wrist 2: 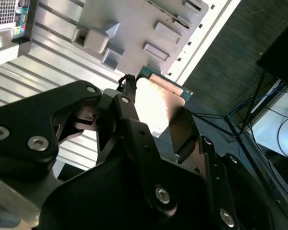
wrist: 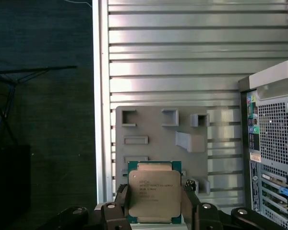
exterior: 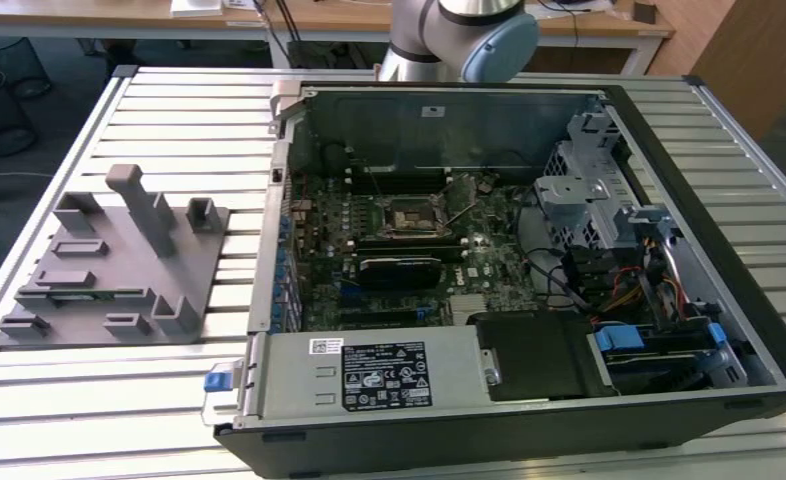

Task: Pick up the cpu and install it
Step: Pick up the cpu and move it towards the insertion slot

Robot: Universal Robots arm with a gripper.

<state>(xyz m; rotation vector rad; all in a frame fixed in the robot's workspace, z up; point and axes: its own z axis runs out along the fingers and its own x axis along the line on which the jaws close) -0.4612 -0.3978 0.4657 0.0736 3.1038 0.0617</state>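
Between the fingers of the gripper sits the cpu, pinched by its edges over the tray (thin hold, that). A slip or tilt could drop it, or bend pins in the socket, mid-frame in the exterior view.

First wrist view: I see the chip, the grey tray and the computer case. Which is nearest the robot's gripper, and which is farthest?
1. The cpu: clamped in the gripper itself.
2. The grey fixture tray: on the slatted table, directly behind the cpu.
3. The computer case: beside the tray, off to one side, seemingly farthest.
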